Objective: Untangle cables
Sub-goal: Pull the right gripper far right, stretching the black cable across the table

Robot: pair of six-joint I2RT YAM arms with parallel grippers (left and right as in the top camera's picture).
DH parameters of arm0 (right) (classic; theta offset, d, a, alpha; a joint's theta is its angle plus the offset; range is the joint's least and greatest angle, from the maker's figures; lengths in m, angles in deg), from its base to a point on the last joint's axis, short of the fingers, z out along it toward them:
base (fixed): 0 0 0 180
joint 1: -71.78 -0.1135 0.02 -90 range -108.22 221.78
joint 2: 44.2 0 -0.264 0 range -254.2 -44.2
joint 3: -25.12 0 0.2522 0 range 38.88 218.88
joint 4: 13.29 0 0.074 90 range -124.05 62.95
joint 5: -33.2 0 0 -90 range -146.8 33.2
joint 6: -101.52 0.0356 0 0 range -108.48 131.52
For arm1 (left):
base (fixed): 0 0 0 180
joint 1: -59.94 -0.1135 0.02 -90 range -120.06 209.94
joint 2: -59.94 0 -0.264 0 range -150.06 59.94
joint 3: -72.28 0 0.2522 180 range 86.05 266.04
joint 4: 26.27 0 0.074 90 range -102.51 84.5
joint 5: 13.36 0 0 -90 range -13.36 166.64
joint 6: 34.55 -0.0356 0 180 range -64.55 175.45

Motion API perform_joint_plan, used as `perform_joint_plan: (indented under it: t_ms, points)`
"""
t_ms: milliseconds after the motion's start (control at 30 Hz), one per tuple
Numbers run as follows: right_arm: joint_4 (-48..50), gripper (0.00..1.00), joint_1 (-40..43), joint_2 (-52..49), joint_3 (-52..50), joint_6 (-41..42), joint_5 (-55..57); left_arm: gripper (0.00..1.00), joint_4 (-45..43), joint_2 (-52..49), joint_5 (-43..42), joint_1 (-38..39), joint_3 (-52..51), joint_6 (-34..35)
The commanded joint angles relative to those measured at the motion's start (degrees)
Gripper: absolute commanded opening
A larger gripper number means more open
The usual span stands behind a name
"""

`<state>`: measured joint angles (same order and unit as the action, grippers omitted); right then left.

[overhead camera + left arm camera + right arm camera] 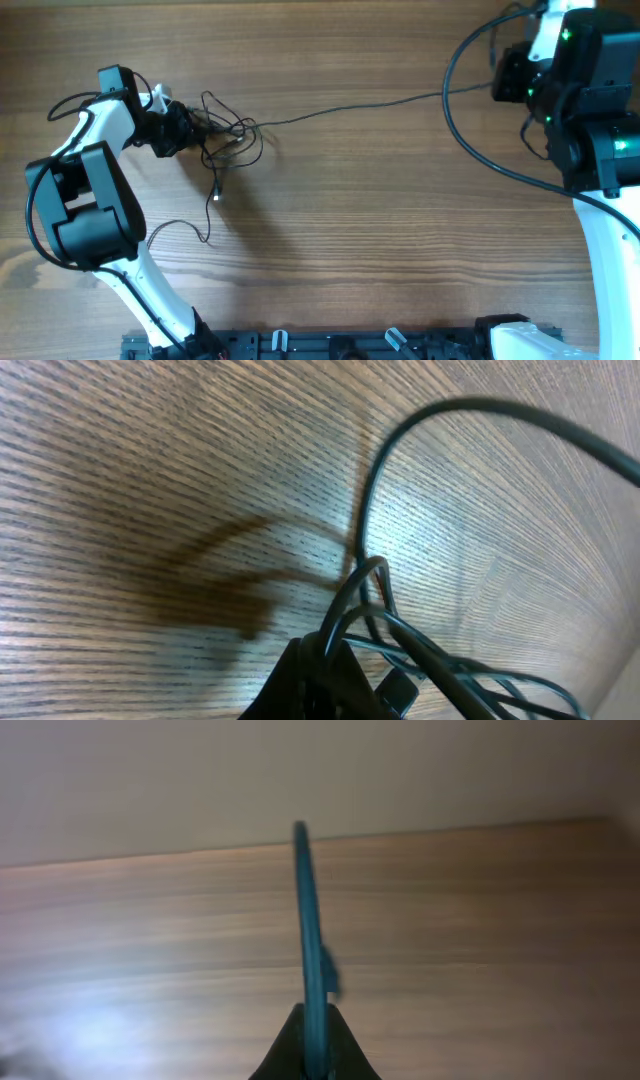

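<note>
The cables [228,140] lie in a black knot left of the table's middle, and my left gripper [178,130] is shut on the knot's left side. In the left wrist view the strands [372,585] loop up out of the shut left gripper [328,652], with a small plug [402,690] beside it. One thin strand [350,107] runs taut from the knot to my right gripper [497,88] at the far right. The right wrist view shows the right gripper [314,1025] shut on that strand [305,910], lifted above the table. A silvery-tipped plug [216,194] hangs below the knot.
A thin strand [185,228] from the knot curls on the wood by the left arm's middle. A thicker black robot wire [452,110] arcs beside the right arm [590,90]. A rail [350,345] runs along the table's front edge.
</note>
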<state>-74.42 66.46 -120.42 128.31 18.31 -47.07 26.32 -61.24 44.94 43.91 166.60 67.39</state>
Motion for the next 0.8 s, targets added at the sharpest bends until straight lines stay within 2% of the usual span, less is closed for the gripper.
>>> perform_joint_plan:
  t_ms: [0, 133, 200, 233, 300, 467, 667, 767]
  points:
    - [0.1, 0.04, 0.4, -0.3, 1.4, -0.8, 18.7, 0.04, 0.1, -0.6, -0.4, -0.1, 0.0, 0.5]
    - [0.6, 0.04, 0.9, -0.3, 1.4, -1.0, 21.0, 0.04, 0.7, -0.6, -3.1, -0.1, 0.0, -2.1]
    - [0.6, 0.04, 2.0, -0.3, 1.4, -1.7, 21.0, 0.05, 0.7, -0.2, -9.9, -0.5, 0.0, -5.4]
    - [0.6, 0.04, 3.6, -0.3, 1.4, -2.3, 21.0, 0.07, 0.7, 0.5, -16.9, -1.0, 0.1, -7.5]
    - [0.6, 0.05, 5.9, -0.3, 1.4, -2.2, 20.9, 0.05, 0.5, 1.9, -25.0, -1.9, 0.1, -9.7]
    - [0.8, 0.04, 12.0, -0.3, 1.4, -2.1, 15.7, 0.04, -1.6, 6.3, -40.7, -4.6, 0.1, -10.5]
    - [0.8, 0.04, 18.0, -0.5, 1.4, -0.7, 4.7, 0.04, -2.0, 8.1, -46.6, -6.4, 0.1, -10.5]
    - [1.4, 0.04, 20.6, -1.2, 1.4, -0.6, 0.7, 0.04, -1.9, 8.0, -47.1, -6.4, 0.1, -10.5]
